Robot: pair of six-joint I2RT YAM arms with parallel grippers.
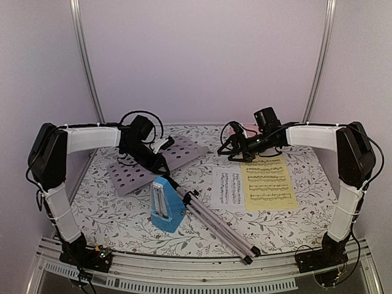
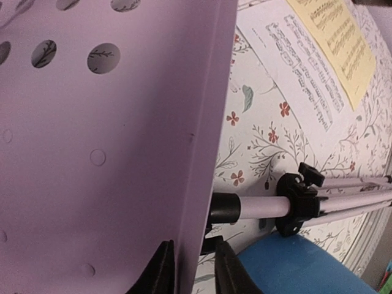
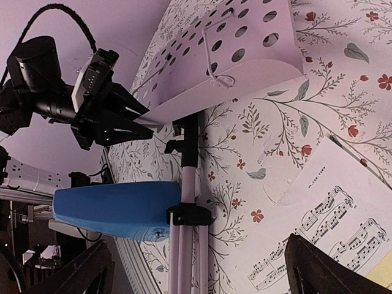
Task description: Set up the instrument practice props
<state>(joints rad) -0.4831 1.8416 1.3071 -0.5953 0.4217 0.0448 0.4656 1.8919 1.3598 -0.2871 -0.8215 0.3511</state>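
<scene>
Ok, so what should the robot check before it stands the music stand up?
1. Left gripper holding the music stand: not yet, still closing on its edge.
2. Right gripper free to help: ok, open and empty.
3. Stand upright: not ok, lying on the table.
4. Tripod legs spread: not ok, folded together.
5. Metronome clear of the stand: not ok, right beside it.
6. White sheet and yellow sheet out of the way: ok, flat, apart from the legs.
</scene>
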